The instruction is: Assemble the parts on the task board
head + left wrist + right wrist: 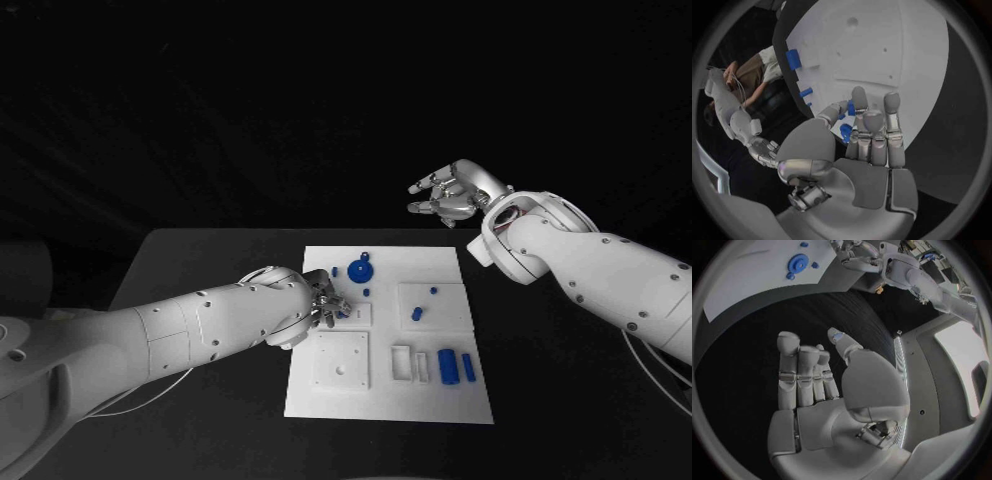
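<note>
Parts lie blue on the white board (387, 400) in the middle of our black table (202, 260). Going left to right, our left hand (320, 298) comes first, resting at the board's left edge. At that wrist we see its fingers (873, 132) pressed side by side and a small blue part (846, 132) pinched between thumb and fingers, just over the board. Beside the hand lies a raised white block (342, 360) on the board's near left. Farther back sits a round blue disc (361, 268), with a small peg (335, 270) on its left and another (366, 292) just in front of it. Right of the middle a short part (417, 313) lies with a small peg just behind it, and nearer us two longer cylinders (449, 366) lie side by side next to white slotted frames (411, 364). Our right hand (453, 193) hangs in the air beyond the board's far right corner, well apart from it, fingers (798, 372) loosely spread and holding nothing.
</note>
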Robot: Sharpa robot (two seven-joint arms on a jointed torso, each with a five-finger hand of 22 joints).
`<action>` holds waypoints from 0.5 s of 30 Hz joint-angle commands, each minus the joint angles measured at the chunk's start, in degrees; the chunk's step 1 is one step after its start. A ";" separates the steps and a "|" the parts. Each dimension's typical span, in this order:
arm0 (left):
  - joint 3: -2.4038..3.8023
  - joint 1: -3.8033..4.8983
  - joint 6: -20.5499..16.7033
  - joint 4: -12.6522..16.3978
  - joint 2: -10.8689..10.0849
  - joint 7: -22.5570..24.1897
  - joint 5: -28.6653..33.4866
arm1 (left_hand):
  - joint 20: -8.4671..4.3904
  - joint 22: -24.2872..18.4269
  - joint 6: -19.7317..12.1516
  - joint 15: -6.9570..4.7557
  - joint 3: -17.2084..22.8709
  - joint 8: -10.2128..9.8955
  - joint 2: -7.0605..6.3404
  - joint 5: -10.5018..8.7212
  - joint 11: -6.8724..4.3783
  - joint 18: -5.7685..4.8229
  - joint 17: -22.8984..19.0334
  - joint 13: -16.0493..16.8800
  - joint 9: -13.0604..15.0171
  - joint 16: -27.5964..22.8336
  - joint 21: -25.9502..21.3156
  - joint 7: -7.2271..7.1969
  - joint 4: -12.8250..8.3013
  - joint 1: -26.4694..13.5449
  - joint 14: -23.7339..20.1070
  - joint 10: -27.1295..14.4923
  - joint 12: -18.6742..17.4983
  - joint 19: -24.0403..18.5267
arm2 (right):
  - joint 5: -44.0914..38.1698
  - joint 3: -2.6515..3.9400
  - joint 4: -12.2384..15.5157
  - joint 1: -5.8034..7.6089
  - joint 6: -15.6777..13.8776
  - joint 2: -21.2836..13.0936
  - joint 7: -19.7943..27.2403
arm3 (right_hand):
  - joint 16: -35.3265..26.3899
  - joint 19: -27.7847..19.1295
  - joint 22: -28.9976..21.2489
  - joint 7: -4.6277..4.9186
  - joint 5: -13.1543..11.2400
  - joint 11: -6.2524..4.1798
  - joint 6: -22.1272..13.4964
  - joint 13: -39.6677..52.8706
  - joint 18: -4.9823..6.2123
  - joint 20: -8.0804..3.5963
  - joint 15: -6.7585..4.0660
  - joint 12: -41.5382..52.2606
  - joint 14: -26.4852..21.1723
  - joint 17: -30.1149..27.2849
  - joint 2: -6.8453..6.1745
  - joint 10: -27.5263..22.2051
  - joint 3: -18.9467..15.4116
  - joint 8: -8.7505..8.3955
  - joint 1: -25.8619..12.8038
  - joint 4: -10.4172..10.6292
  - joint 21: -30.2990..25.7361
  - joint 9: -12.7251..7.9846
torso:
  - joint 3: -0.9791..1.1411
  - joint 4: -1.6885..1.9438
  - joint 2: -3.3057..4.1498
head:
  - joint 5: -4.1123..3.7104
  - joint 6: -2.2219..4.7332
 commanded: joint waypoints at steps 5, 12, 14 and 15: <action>0.00 -0.32 0.83 -1.05 0.52 0.51 -1.34 | 0.00 0.98 4.73 -0.23 3.28 0.39 0.07 -0.55 -0.17 -0.71 -0.43 0.04 3.76 0.02 -1.13 -4.45 -2.97 1.27 -0.54 2.76 -0.35 0.51 | 0.04 0.04 -0.02 0.02 0.36 0.16 -0.27 | -0.08 2.73 3.17 0.04 0.04 -0.05 0.26 -0.10 0.72 0.24 0.02 0.03 -0.12 0.11 0.10 -0.47 0.69 -0.15 -0.38 -0.05 -0.24 -0.03 | 0.01 0.09 0.00 | -0.29 -0.20; 0.01 -0.37 1.12 -1.60 0.80 0.45 -1.46 | 0.01 1.51 4.63 -0.22 3.11 0.37 0.07 -1.08 -0.15 -0.76 -0.60 0.08 3.46 -0.01 -1.78 -4.42 -2.75 1.43 -0.56 2.74 -0.43 0.73 | -0.05 0.04 -0.03 0.02 0.53 0.20 -0.47 | -0.07 2.73 3.18 0.03 0.05 -0.04 0.29 -0.08 0.72 0.23 0.02 0.10 -0.12 0.13 0.12 -0.44 0.75 -0.16 -0.50 0.01 -0.24 -0.02 | 0.01 0.15 -0.01 | -0.46 -0.28; 0.01 -0.38 1.23 -1.70 0.90 0.43 -1.46 | 0.01 1.52 4.63 -0.22 3.11 0.37 0.07 -1.09 -0.15 -0.76 -0.61 0.08 3.46 -0.01 -1.78 -4.42 -2.75 1.43 -0.56 2.74 -0.43 0.73 | -0.06 0.04 -0.03 0.02 0.57 0.21 -0.50 | -0.07 2.73 3.18 0.03 0.05 -0.04 0.29 -0.08 0.72 0.23 0.02 0.10 -0.12 0.13 0.12 -0.44 0.75 -0.16 -0.50 0.01 -0.24 -0.02 | 0.00 0.13 -0.01 | -0.45 -0.29; 0.01 -0.38 1.34 -1.75 0.96 0.41 -1.46 | 0.00 1.64 4.62 -0.22 3.08 0.36 0.08 -1.21 -0.14 -0.77 -0.62 0.11 3.39 0.00 -1.90 -4.42 -2.71 1.48 -0.55 2.74 -0.42 0.81 | -0.07 0.04 -0.03 0.02 0.60 0.22 -0.53 | -0.07 2.73 3.18 0.03 0.05 -0.04 0.29 -0.08 0.72 0.23 0.02 0.10 -0.12 0.13 0.12 -0.44 0.75 -0.16 -0.50 0.01 -0.24 -0.02 | -0.01 0.15 0.00 | -0.47 -0.30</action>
